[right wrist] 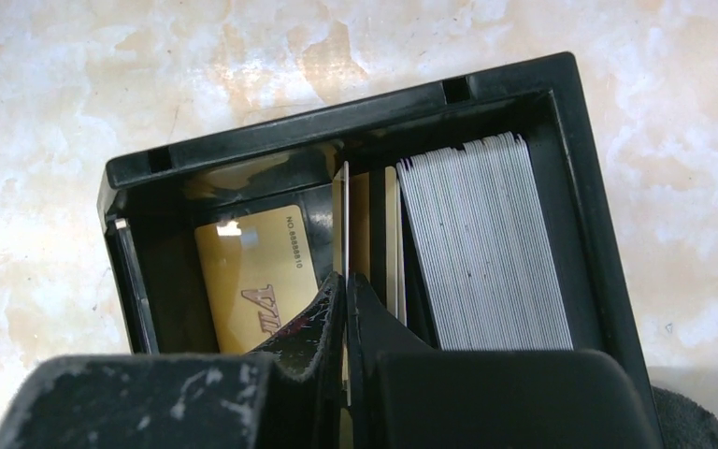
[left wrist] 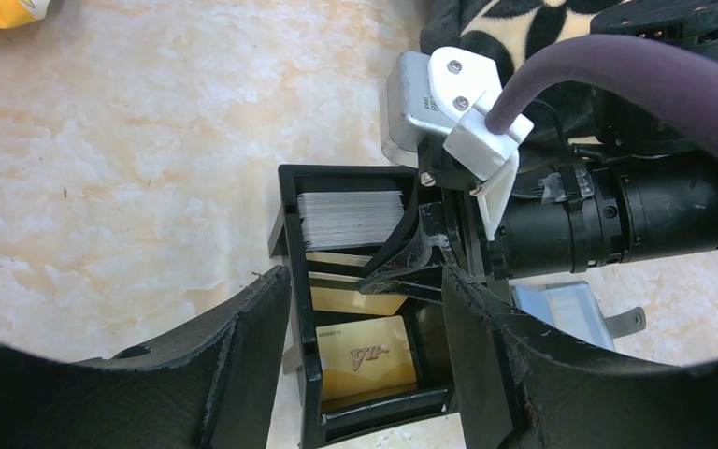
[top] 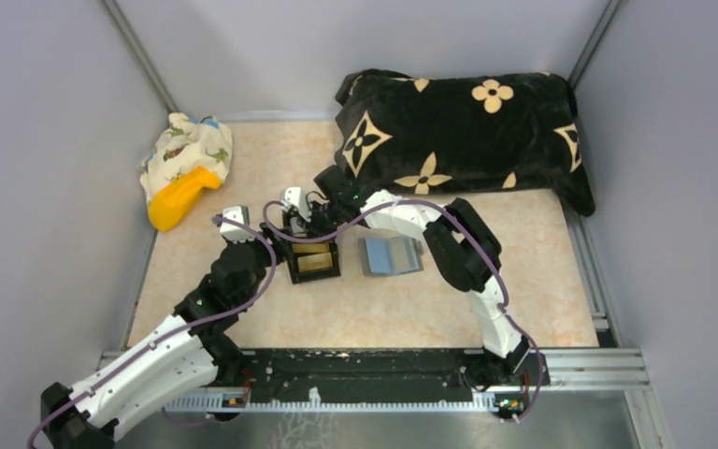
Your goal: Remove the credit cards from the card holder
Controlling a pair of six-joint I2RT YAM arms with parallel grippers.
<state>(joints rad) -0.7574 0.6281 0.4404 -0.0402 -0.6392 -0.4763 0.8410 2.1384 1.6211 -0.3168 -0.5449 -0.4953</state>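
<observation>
The right pincer [right wrist: 346, 281] is clamped shut on the edge of a thin card [right wrist: 344, 210] in the black box [right wrist: 337, 126]. The card looks stiff, light and slick. The left pincer [left wrist: 366, 276] stands wide astride the box, and it grips nothing.

Card holder [top: 391, 254] flat on the table, credit cards [right wrist: 374, 224] in the black box [right wrist: 337, 117] beside it

The holder is a small grey sleeve lying flat with a light-blue face turned up. It sits just right of the box in the overhead view, close but not touching. In the box, a thick silvery stack [right wrist: 486, 248] stands on edge and packs one end compartment. A gold VIP card [right wrist: 257, 276] lies face up in the other end. A few gold ones stand in the middle – and one thin edge-on card [right wrist: 344, 215] there is pinched between the right gripper [right wrist: 346, 281] fingertips.
</observation>
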